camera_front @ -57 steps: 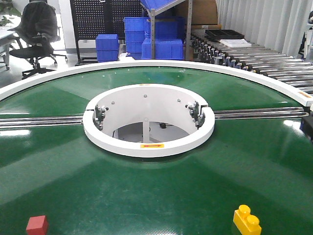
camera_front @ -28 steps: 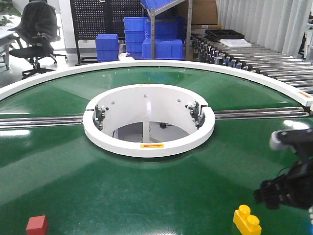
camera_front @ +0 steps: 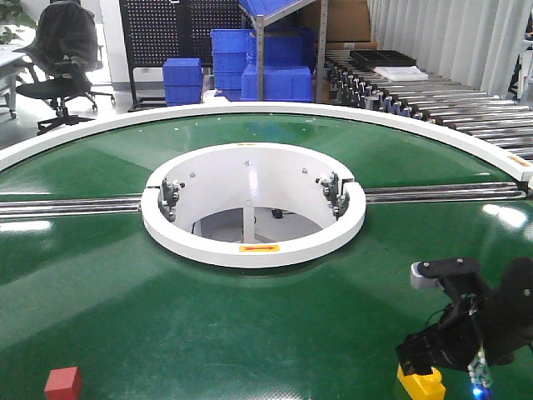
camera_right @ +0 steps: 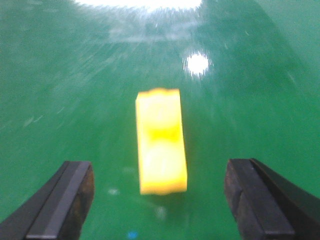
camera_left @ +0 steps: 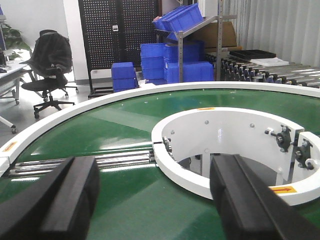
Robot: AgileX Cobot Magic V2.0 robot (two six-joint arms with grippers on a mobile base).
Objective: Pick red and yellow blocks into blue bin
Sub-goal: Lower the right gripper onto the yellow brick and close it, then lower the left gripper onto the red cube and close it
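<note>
- Now, near left: the red block point(camera_front: 63, 383) sits alone on the green belt point(camera_front: 250, 333); my left gripper point(camera_left: 152, 167) gapes, empty.
- Near right: my right gripper point(camera_right: 159, 167), wide open and empty, hovers over the yellow studded brick point(camera_right: 160, 141); next I'd lower and close.

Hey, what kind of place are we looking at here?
Most likely an industrial or logistics test floor: a green ring-shaped conveyor belt fills the foreground, a roller conveyor runs behind it, and stacked blue crates sit at the back.

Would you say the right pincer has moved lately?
Yes: against the white ring, the right pincer moved leftward and down, over the yellow brick.
</note>
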